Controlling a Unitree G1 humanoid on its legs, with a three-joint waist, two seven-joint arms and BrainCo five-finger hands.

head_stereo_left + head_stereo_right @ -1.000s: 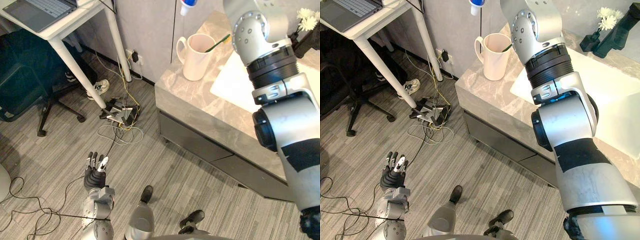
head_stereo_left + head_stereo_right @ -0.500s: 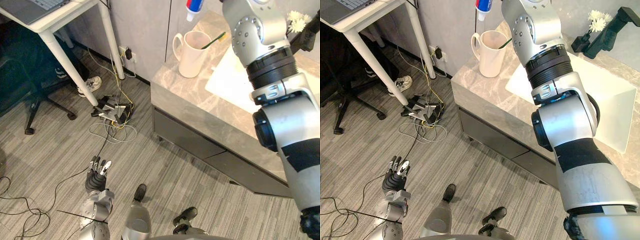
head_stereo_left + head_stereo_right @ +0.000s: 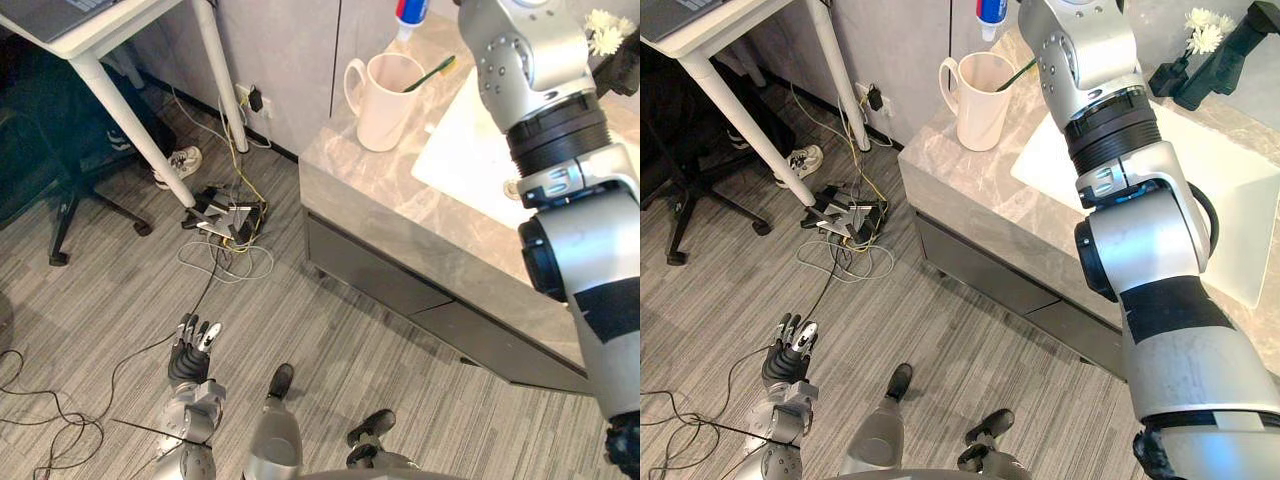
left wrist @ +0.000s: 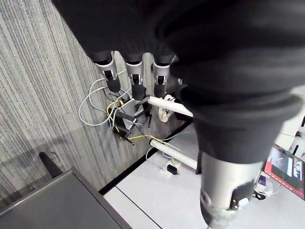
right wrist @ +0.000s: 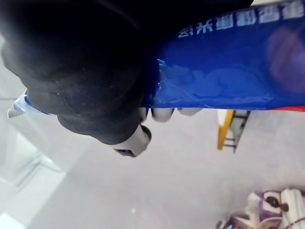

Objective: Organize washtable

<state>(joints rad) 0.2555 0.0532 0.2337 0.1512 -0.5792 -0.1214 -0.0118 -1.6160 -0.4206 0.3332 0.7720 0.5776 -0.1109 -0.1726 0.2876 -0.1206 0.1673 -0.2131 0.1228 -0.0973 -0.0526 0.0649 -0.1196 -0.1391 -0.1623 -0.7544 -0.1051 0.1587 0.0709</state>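
Right wrist view: right hand (image 5: 86, 81), fingers curled round blue toothpaste tube (image 5: 228, 67). Eye views: tube at 12 o'clock of white mug (image 3: 380, 90) holding green toothbrush (image 3: 432, 73), on marble vanity (image 3: 400, 205). Left hand (image 3: 190, 355), 7 o'clock, fingers straight, empty.

silver-grey right arm (image 3: 1140, 240) with black ribbed rings, round screws and a black patch; left hand (image 3: 188, 358) dark-covered, silver-fingered.

place: office-lab mock washroom | cues: marble vanity (image 3: 385, 190), white desk (image 3: 95, 38), office chair (image 3: 35, 150), floor cables (image 3: 228, 215)
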